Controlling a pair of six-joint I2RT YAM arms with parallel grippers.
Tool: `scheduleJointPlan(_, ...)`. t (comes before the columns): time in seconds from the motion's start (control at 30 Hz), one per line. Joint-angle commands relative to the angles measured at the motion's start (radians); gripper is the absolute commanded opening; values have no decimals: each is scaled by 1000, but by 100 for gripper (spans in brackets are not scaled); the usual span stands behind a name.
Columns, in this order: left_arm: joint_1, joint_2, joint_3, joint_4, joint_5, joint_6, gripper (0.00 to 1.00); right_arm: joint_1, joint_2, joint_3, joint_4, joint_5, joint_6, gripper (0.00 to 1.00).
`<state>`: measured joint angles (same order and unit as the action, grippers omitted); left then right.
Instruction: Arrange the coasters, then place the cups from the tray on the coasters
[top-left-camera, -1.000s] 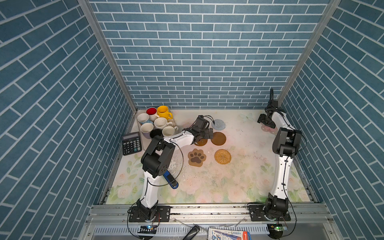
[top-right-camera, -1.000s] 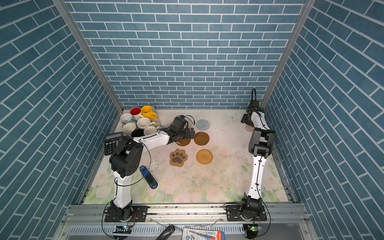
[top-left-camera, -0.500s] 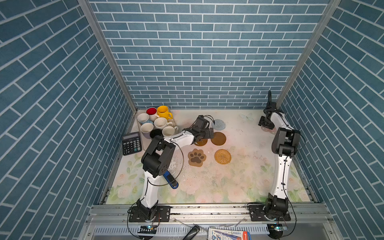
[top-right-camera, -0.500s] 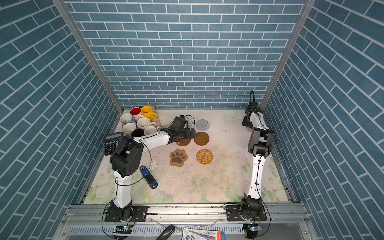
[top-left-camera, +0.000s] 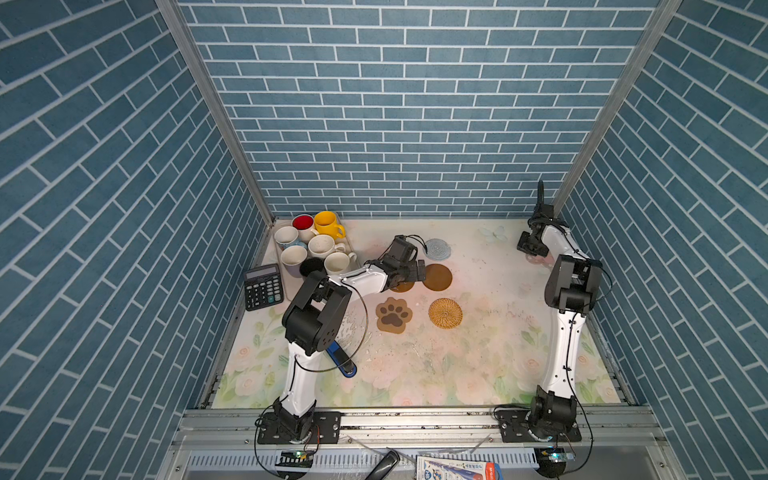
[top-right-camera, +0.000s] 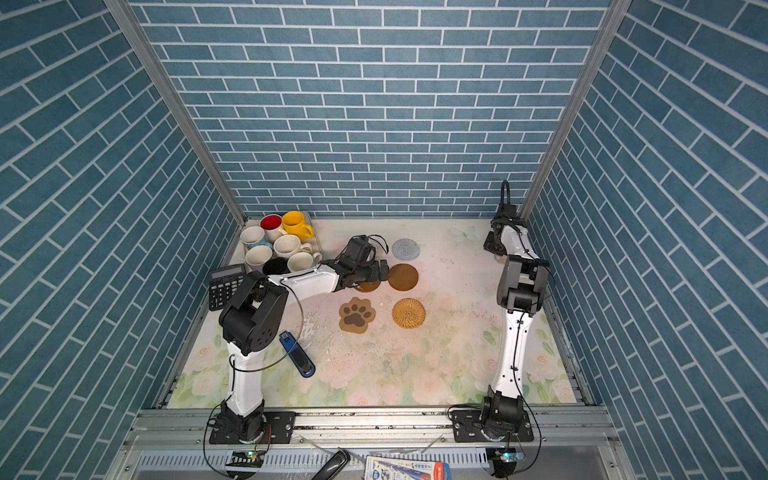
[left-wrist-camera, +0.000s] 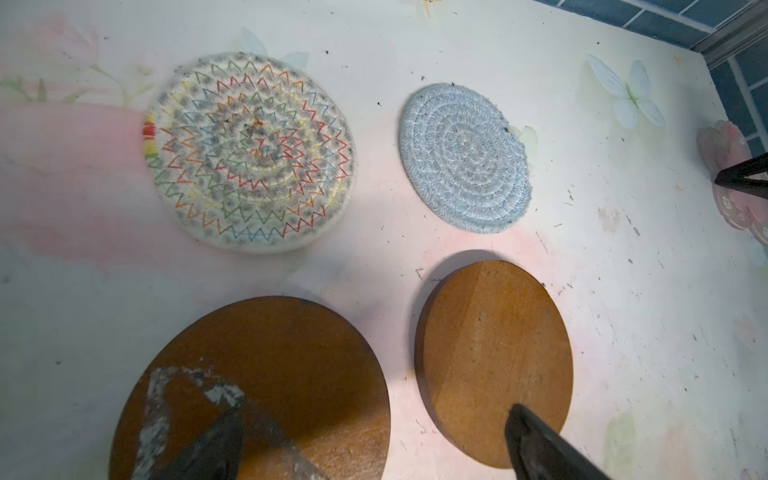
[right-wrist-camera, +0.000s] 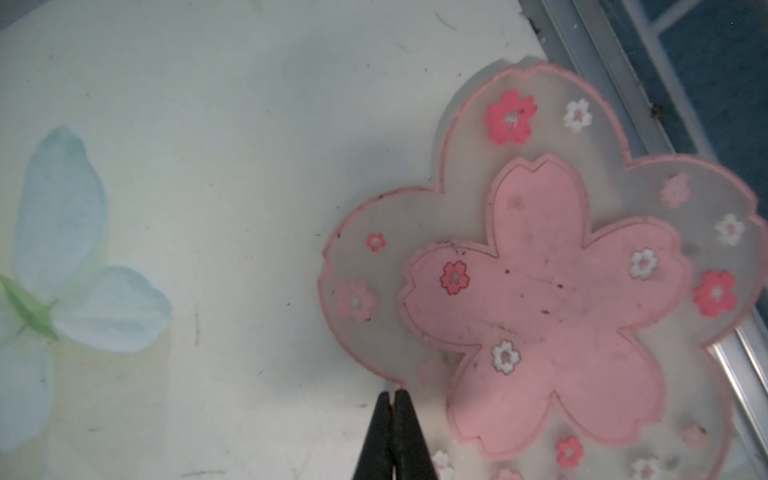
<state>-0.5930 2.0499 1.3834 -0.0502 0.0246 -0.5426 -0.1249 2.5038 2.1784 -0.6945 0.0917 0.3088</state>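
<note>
Right gripper (right-wrist-camera: 392, 399) is sitting shut, tips at the rim of the pink flower coaster (right-wrist-camera: 540, 307) in the wrist frame's lower right, likely to drag it inward; left gripper (left-wrist-camera: 374, 409) is hovering wide open over brown discs (left-wrist-camera: 266, 365).

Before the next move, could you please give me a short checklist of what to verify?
1. Left gripper open: ok.
2. Left fingers around a single coaster: not ok; one finger is over the scuffed brown disc, the other over the clean brown disc.
3. Right gripper shut: ok.
4. Right gripper holding the pink flower coaster: cannot tell; its tips meet right at the coaster's edge.
5. Pink flower coaster clear of the metal rail: not ok; it appears to overlap it.
6. Cups all off the coasters: ok.
</note>
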Motion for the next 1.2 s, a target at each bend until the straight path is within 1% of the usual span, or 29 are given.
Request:
scheduleJointPlan(0.0,6,-40,-18,4,0,-2,99,-13,8,-55,-64,0,-7,0)
scheduleJointPlan(0.2,6,-49,-24,3,-4,-5,99,-13,-7,-73,-58,-54,3,0)
scheduleJointPlan(0.53,6,-76,-49,13,0,-17,99,-6,-118,-226,-5,-116,13,0)
scheduleJointPlan(0.83,6,-134,-120,42,0,-31,99,18,-217,-356,18,-146,16,0)
scheduleJointPlan(1.17,6,-226,-216,63,-2,-42,99,82,-361,-528,50,-164,29,0)
